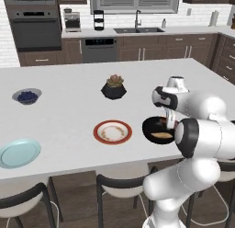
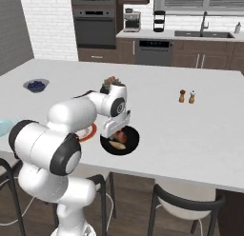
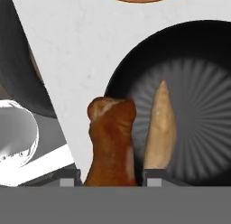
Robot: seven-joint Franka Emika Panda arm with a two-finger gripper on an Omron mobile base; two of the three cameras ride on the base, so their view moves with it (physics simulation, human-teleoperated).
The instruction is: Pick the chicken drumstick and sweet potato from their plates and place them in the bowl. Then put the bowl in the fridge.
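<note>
Reddish drumstick (image 3: 110,142) in hand (image 3: 108,175), above bowl (image 3: 198,74)

On the counter (image 1: 69,107), the bowl (image 1: 149,129) sits near the near edge, just right of the rimmed plate (image 1: 113,132). The sweet potato (image 3: 161,128) lies in the bowl. The drumstick (image 3: 110,142) hangs between the gripper (image 3: 108,175) fingers over the bowl's left rim. The other plate (image 1: 19,153) lies far left by the near edge. The blueberry bowl (image 1: 26,96) sits farther back on the left, the plant pot (image 1: 114,88) behind the rimmed plate. Two shakers (image 2: 187,96) stand well right.
</note>
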